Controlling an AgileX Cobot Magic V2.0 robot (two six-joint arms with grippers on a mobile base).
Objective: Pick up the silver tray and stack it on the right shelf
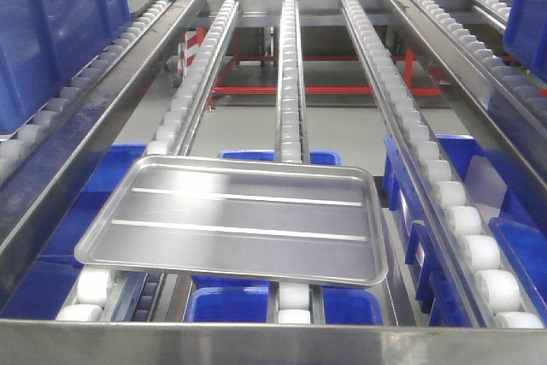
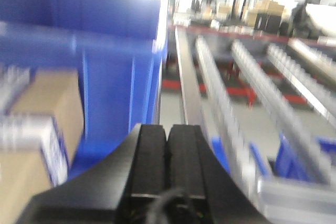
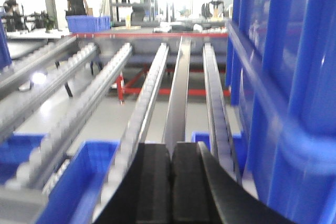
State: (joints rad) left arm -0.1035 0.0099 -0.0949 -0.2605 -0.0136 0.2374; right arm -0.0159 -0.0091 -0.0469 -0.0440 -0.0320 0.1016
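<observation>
The silver tray (image 1: pixel 239 220) lies flat across the white-roller rails (image 1: pixel 291 83) of a rack with wide gaps, near its front end. It is shiny, with two long ribs on its floor. Neither gripper shows in the front view, and nothing touches the tray. In the blurred left wrist view my left gripper (image 2: pixel 167 129) is shut, pads together, with nothing between them, above a rail beside a blue crate (image 2: pixel 105 51). My right gripper (image 3: pixel 171 148) is shut and empty too, hanging over the rails. The right shelf is out of view.
Blue bins (image 1: pixel 231 305) sit below the rails, seen through the gaps. Large dark-blue crates stand at left (image 1: pixel 51 23) and right (image 1: pixel 526 6); one (image 3: pixel 283 77) is close to my right gripper. A steel bar (image 1: pixel 273 339) runs along the front. Cardboard boxes (image 2: pixel 47 108) are at left.
</observation>
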